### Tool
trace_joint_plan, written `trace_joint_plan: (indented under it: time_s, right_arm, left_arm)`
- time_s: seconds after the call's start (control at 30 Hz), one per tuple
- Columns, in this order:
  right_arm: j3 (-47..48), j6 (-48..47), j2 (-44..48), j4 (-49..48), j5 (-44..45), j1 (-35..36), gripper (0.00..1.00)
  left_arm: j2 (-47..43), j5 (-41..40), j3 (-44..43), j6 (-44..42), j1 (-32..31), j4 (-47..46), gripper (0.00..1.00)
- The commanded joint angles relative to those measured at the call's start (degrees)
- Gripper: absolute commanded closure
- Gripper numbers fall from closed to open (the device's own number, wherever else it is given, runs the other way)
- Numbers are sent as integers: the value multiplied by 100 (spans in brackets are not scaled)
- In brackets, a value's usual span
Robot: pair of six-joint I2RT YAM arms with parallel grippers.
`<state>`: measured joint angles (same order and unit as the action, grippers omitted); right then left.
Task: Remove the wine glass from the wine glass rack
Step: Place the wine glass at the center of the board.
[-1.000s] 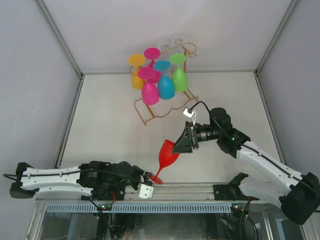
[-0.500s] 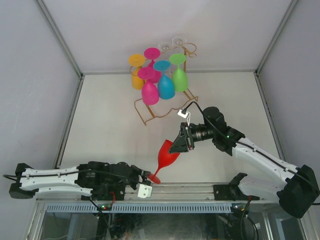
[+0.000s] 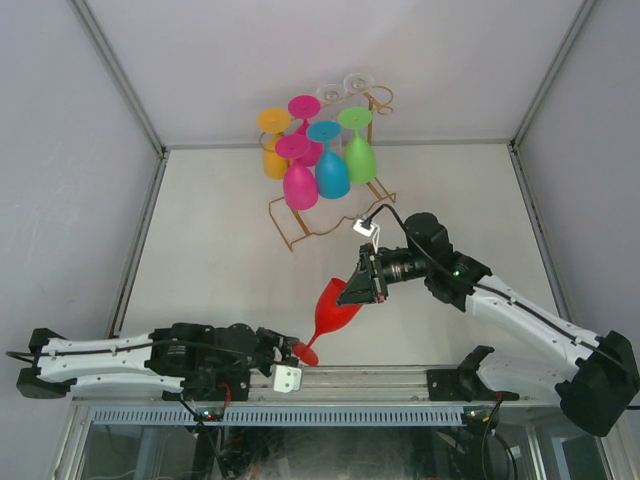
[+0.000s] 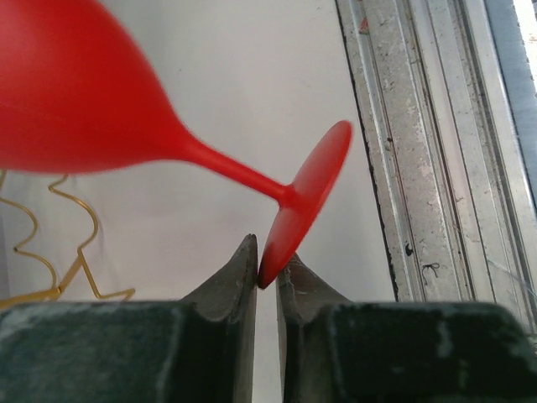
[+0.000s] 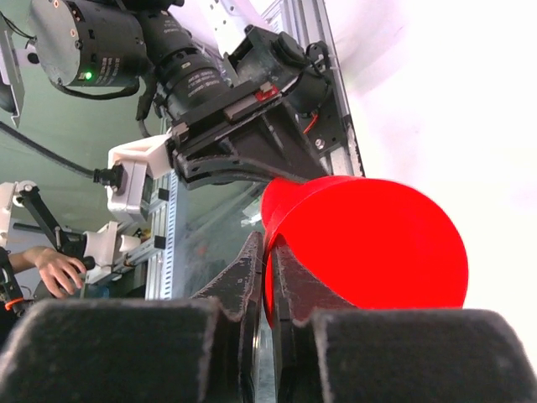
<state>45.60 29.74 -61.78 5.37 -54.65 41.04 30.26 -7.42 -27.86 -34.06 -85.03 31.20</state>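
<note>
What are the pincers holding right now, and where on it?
Both hold the red wine glass: the left pincer pinches the edge of its foot, the right pincer clamps the bowl's rim.

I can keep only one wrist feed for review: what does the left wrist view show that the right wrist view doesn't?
Left wrist only: stem and foot of the red wine glass, the foot's edge pinched by the left end effector; a bit of the wine glass rack. Right wrist only: the bowl's rim pinched by the right end effector, the left arm behind, a person's hand. Both: the glass's red bowl.
</note>
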Motion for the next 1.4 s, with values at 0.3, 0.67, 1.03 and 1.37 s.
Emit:
trace_joint_plan:
  time_s: [0.3, 0.67, 1.03, 1.37]
  right_arm:
    - [468, -490, 1004, 1477, 1315, 280, 100]
    - [1491, -877, 1380, 4069, 6368, 1631, 100]
    - [1574, -889, 628, 4177, 7654, 1054, 100]
    - [1246, -654, 874, 4287, 7489, -331, 100]
  left_arm:
    - [-309, -410, -103, 528, 65, -790, 1]
    - [45, -1872, -795, 2717, 66, -772, 0]
    - [933, -1431, -1848, 4967, 2923, 765, 0]
    - [-949, -1658, -1138, 5711, 4487, 593, 0]
